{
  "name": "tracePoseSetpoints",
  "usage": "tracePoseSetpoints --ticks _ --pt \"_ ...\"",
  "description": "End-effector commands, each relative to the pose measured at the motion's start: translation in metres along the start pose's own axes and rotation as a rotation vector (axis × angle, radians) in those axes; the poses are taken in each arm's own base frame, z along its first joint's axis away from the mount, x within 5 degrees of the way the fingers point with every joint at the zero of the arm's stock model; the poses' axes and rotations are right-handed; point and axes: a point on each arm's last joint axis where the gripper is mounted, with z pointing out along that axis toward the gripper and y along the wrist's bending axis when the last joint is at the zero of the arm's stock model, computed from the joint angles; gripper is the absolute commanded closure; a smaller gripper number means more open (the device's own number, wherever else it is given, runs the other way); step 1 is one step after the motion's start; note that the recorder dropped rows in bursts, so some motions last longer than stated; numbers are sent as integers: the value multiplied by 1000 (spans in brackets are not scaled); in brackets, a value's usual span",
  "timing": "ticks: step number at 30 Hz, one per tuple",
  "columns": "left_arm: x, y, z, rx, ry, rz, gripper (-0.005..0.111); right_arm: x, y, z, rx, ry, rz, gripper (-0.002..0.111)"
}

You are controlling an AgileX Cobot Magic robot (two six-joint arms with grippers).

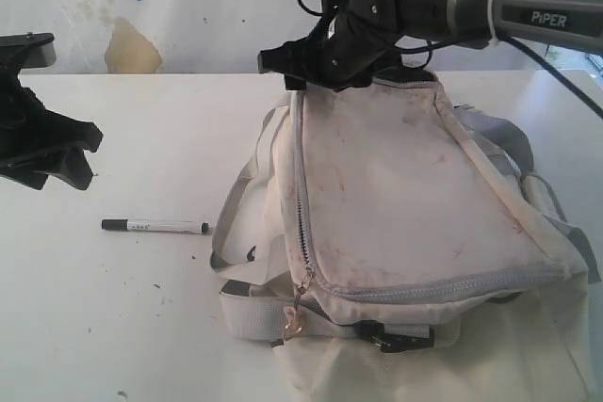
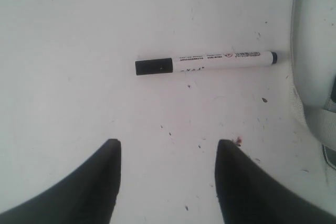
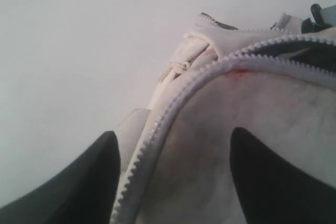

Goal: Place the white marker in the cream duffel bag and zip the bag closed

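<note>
The white marker lies flat on the table, left of the cream duffel bag; its black cap points away from the bag. In the left wrist view the marker lies crosswise ahead of my left gripper, which is open, empty and apart from it. My left gripper sits at the table's left edge. My right gripper hovers at the bag's far left corner. It is open, with the flap's grey zipper edge between its fingers. A dark gap shows under the flap.
The zipper pull hangs at the bag's near left corner, above a black buckle. Grey straps loop out on the bag's left side toward the marker. The white table carries small dark specks.
</note>
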Motion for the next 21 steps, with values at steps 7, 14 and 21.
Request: tracePoseSetpoints --ticks 7,14,21 --pt "-1 0 -4 -2 -21 -3 50 2 -2 0 24 20 -22 85" --pt "-1 0 -4 -2 -21 -3 50 -5 -1 -15 23 7 -20 103" --pt "-3 0 -4 -5 -47 -4 50 -2 -1 -25 29 71 5 108"
